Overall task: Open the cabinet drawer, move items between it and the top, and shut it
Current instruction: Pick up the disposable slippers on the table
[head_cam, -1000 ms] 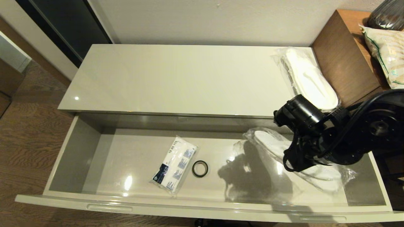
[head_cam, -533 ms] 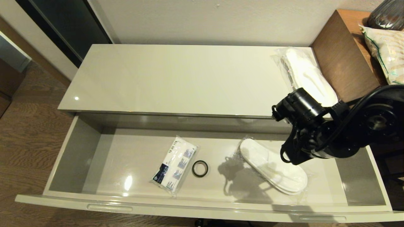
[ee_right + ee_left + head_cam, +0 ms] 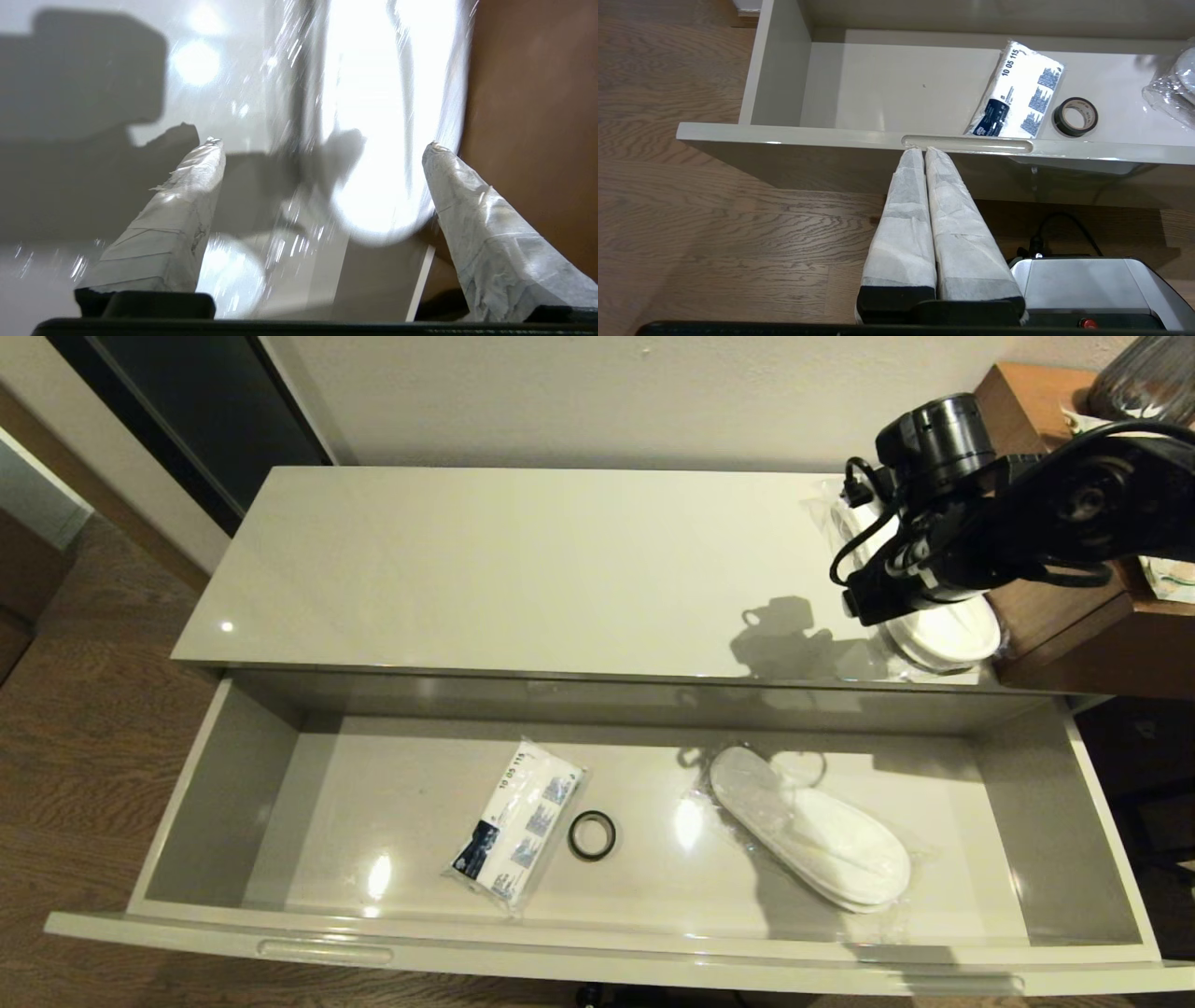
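Note:
The cabinet drawer (image 3: 233, 784) stands pulled fully out below the glossy cream top (image 3: 523, 569). One wrapped pair of white slippers (image 3: 812, 840) lies flat in the drawer's right half, free of any gripper. A second wrapped pair (image 3: 943, 635) lies at the top's right end against the brown desk, partly hidden by my right arm. My right gripper (image 3: 868, 607) hovers over that pair, open, its taped fingers (image 3: 191, 196) straddling the slippers (image 3: 383, 116) with nothing held. My left gripper (image 3: 923, 150) is shut and empty, tips at the drawer front's handle slot (image 3: 971, 143).
A blue-and-white printed packet (image 3: 516, 821) and a small black ring (image 3: 592, 834) lie mid-drawer. The taller brown wooden desk (image 3: 1055, 607) stands right of the top. The wall runs behind the cabinet. Wooden floor lies to the left and in front of the drawer.
My right gripper let go of the wrapped slippers, which now lie flat in the drawer. The arm then rose and swung back over the top's right end.

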